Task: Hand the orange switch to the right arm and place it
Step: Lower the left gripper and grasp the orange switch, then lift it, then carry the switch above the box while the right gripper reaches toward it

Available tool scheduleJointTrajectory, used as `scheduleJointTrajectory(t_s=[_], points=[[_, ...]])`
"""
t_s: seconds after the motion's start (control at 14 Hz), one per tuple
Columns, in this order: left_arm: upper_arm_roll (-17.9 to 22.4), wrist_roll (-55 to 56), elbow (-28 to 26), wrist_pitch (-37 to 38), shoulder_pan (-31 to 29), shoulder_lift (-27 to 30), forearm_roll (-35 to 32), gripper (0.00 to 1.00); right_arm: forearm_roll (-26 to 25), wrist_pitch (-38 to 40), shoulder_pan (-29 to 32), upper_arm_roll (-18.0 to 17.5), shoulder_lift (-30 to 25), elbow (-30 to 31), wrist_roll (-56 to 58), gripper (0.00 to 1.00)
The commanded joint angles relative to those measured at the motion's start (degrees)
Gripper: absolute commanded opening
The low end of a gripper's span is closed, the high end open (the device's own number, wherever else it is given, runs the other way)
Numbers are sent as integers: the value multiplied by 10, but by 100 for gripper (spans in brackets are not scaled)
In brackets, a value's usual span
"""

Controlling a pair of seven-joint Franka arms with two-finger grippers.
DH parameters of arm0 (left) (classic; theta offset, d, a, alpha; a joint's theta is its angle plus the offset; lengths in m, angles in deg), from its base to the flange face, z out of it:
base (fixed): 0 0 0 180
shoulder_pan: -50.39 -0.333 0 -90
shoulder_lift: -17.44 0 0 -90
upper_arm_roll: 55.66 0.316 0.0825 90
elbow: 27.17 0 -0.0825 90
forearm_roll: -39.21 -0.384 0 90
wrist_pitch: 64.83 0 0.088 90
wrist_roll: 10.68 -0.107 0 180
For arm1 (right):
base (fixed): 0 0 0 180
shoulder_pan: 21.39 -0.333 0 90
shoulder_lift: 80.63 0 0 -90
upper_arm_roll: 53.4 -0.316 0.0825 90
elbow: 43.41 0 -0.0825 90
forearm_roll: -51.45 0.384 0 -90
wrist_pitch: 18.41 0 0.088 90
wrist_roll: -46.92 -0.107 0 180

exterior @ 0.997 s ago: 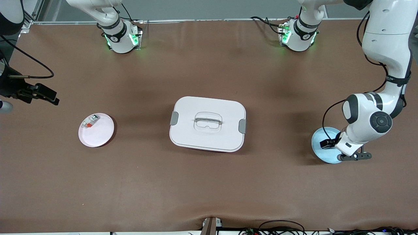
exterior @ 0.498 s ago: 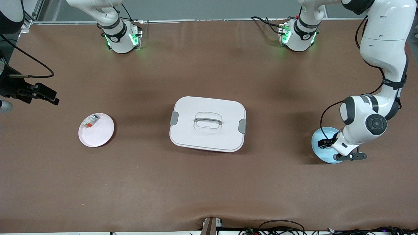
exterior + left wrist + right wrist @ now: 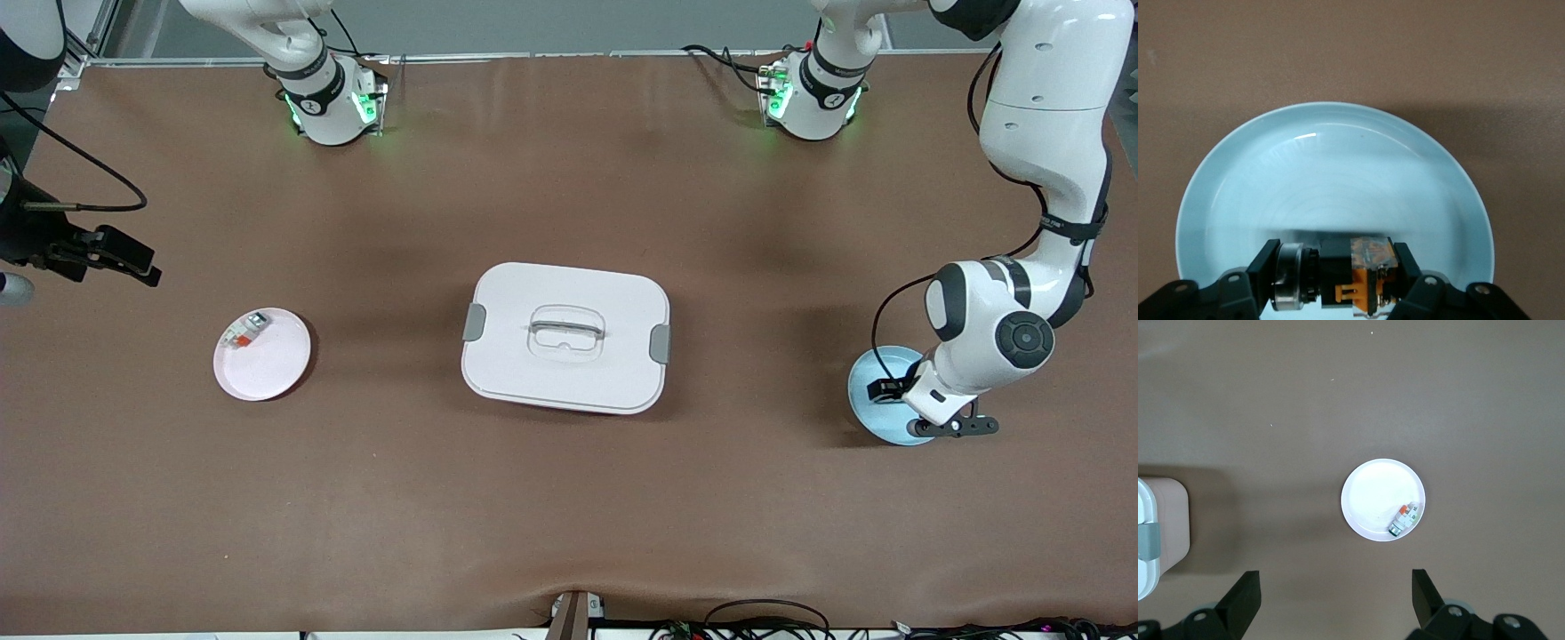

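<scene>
The orange switch [image 3: 1361,267], a small black block with orange parts and a silver ring at one end, lies low in the light blue plate [image 3: 1338,167] at the left arm's end of the table. My left gripper [image 3: 1336,265] is down in that plate [image 3: 867,391], and its fingers press on both ends of the switch. In the front view the left wrist hides the switch. My right gripper [image 3: 1336,590] is open and empty, held high over the right arm's end of the table [image 3: 124,258].
A pale pink plate [image 3: 267,364] holds a white-grey block with a red-orange patch [image 3: 244,331]; both also show in the right wrist view, the plate [image 3: 1371,500] and the block [image 3: 1403,519]. A white lidded box [image 3: 564,338] with a handle stands mid-table.
The left arm moved down a little over the blue plate, and its gripper closed on the switch. The right arm has not moved.
</scene>
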Motion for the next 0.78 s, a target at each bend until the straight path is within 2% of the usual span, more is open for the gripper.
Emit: scheduleJointTrajectory(t_s=[0.0, 0.21, 0.43, 0.71], points=[[-5, 2, 1, 43, -1, 43, -3, 0, -10, 4, -10, 2, -5, -4, 2, 100], [-25, 5, 15, 88, 0, 88, 37, 0, -9, 6, -21, 2, -5, -11, 1, 100], [-34, 28, 74, 190, 5, 112, 101, 0, -8, 7, -39, 0, -6, -12, -4, 100], [-77, 142, 148, 294, 4, 118, 110, 0, -1, 47, -108, -1, -6, -41, -41, 100]])
